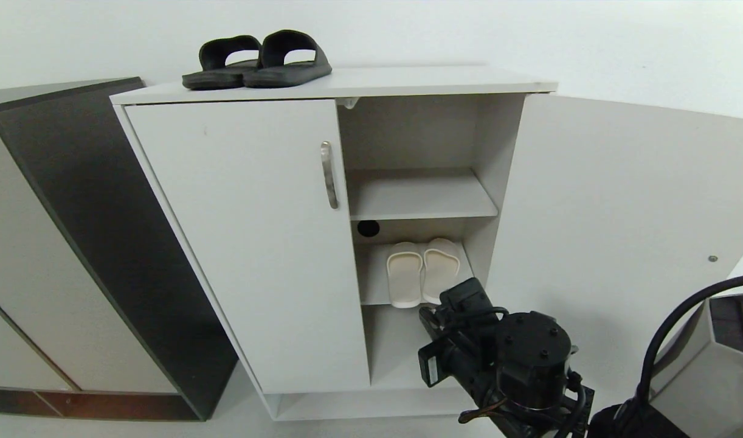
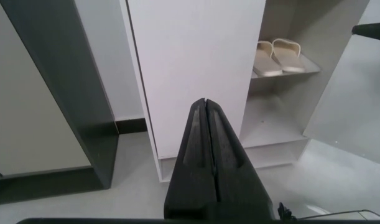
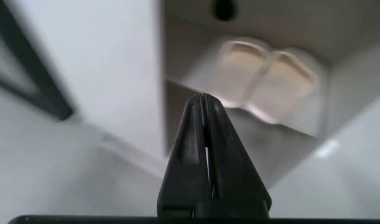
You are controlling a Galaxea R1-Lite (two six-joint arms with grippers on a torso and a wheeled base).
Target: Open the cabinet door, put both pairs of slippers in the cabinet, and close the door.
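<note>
White wooden cabinet [image 1: 438, 79], right door [image 1: 621, 213] open, left door [image 1: 244, 243] shut: cream foam slippers [image 1: 423, 271] on lower shelf [image 1: 371, 274], black rubber slippers [image 1: 259, 61] on top, dark-grey cabinet [image 1: 92, 213] alongside; left gripper [image 2: 205, 102] and right gripper [image 3: 206, 99] jaws together.

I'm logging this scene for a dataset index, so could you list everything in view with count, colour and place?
cabinet: one, white, against the wall
closed door: one, white, the cabinet's left side
handle: one, silver, upright at the closed door's inner edge
open door: one, white, swung out to the right
black slippers: one pair, on top of the cabinet, left end
cream slippers: one pair, side by side on the second shelf inside
bare shelf: one, white, above the cream slippers
dark unit: one, dark grey, left of the cabinet
left gripper: one, black, jaws shut, facing the closed door
right gripper: one, black, jaws shut, before the open compartment
</note>
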